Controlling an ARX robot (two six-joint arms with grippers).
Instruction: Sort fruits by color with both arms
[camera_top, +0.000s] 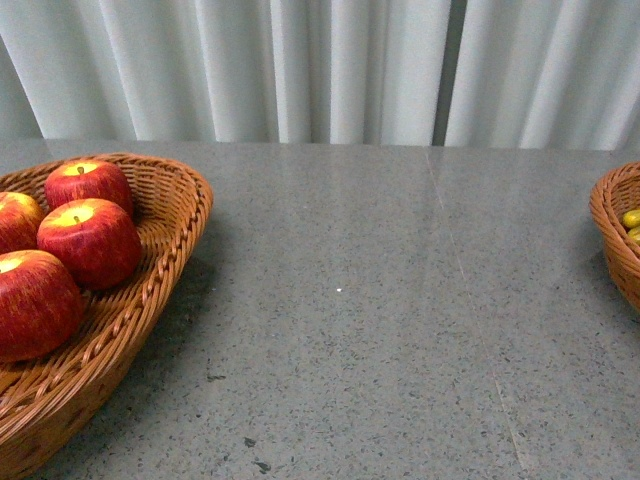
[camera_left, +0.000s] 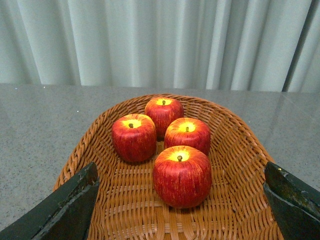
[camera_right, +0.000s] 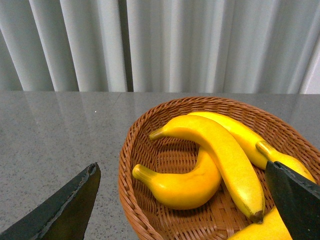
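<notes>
Several red apples streaked with yellow (camera_top: 90, 240) lie in a brown wicker basket (camera_top: 190, 215) at the table's left. In the left wrist view my left gripper (camera_left: 181, 170) is open and empty, held above that basket (camera_left: 80, 155), with the nearest apple (camera_left: 182, 175) between and beyond its fingers (camera_left: 75, 200). Several yellow bananas (camera_right: 220, 150) lie in a second wicker basket (camera_right: 127, 165). My right gripper (camera_right: 182, 170) is open and empty above its near rim. In the front view only that basket's edge (camera_top: 605, 225) and a bit of yellow banana (camera_top: 632, 218) show at the far right; neither arm shows there.
The baskets stand on a grey speckled table (camera_top: 380, 300), with a wide stretch of it between them. A pale pleated curtain (camera_top: 330, 70) hangs behind the table's far edge.
</notes>
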